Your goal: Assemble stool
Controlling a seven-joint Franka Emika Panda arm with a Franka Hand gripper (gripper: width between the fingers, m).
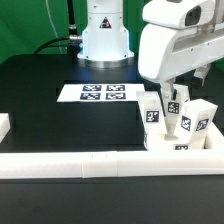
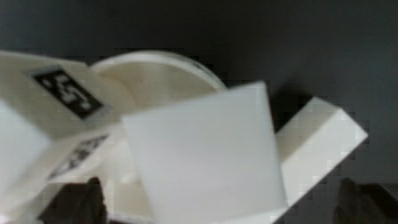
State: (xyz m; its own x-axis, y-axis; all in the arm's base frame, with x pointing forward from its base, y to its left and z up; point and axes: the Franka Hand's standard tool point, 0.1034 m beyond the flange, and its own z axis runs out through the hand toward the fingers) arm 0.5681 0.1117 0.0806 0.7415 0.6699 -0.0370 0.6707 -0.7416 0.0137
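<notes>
Three white tagged legs stand close together at the exterior view's right: one (image 1: 152,112), a middle one (image 1: 175,106) and one (image 1: 197,118). The round white seat (image 1: 190,150) lies low behind the rail, mostly hidden by them. My gripper (image 1: 173,95) hangs over the middle leg, fingers either side of it. In the wrist view this leg (image 2: 205,150) fills the space between my dark fingertips (image 2: 71,205), with gaps on both sides, so my gripper (image 2: 214,208) looks open. The seat's rim (image 2: 160,72) shows behind, with a tagged leg (image 2: 45,100) and another leg (image 2: 324,140) beside it.
A long white rail (image 1: 80,165) runs along the front and turns up at the right (image 1: 215,150). The marker board (image 1: 100,93) lies flat mid-table. The robot base (image 1: 105,35) stands at the back. A white block (image 1: 4,125) sits at the left edge.
</notes>
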